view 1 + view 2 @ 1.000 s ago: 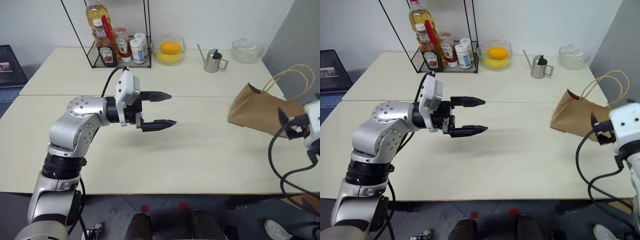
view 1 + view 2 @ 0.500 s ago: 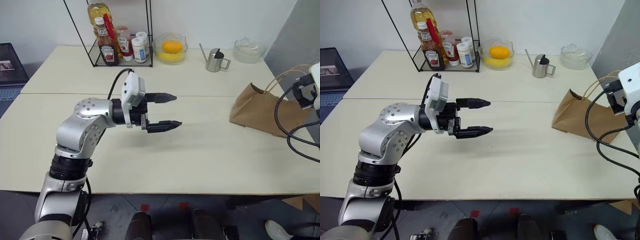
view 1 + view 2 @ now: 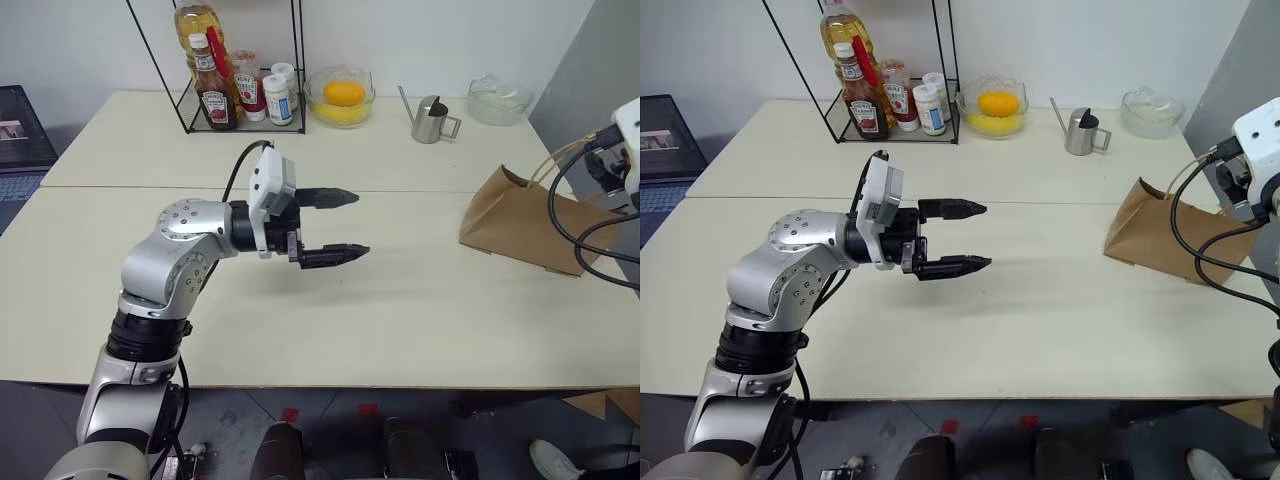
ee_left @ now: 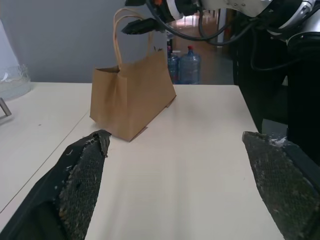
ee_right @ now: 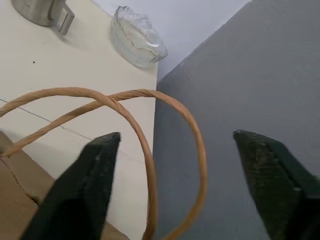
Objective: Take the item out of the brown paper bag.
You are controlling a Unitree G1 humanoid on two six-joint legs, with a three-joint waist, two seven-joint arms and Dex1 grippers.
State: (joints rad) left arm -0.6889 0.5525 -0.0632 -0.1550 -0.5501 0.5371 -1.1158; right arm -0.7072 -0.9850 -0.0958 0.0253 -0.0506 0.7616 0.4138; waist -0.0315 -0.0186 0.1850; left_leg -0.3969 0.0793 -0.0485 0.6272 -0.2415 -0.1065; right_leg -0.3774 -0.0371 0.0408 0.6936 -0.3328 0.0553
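The brown paper bag (image 3: 522,228) stands at the table's (image 3: 420,310) right end, its handles (image 5: 140,125) between the right gripper's (image 5: 182,170) spread fingers. The left gripper (image 3: 338,225), jaws wide and empty, hovers well left of the bag; the item cannot be made out

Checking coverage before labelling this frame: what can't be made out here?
- Contents of the brown paper bag: the item is hidden by the bag's paper walls in both eye views and the left wrist view.
- Right hand: its fingers are cut off by the frame edge in the eye views.
- Bag handles: lower ends run out of the right wrist view.
- Labels on the small jars in the rack: too small to read.
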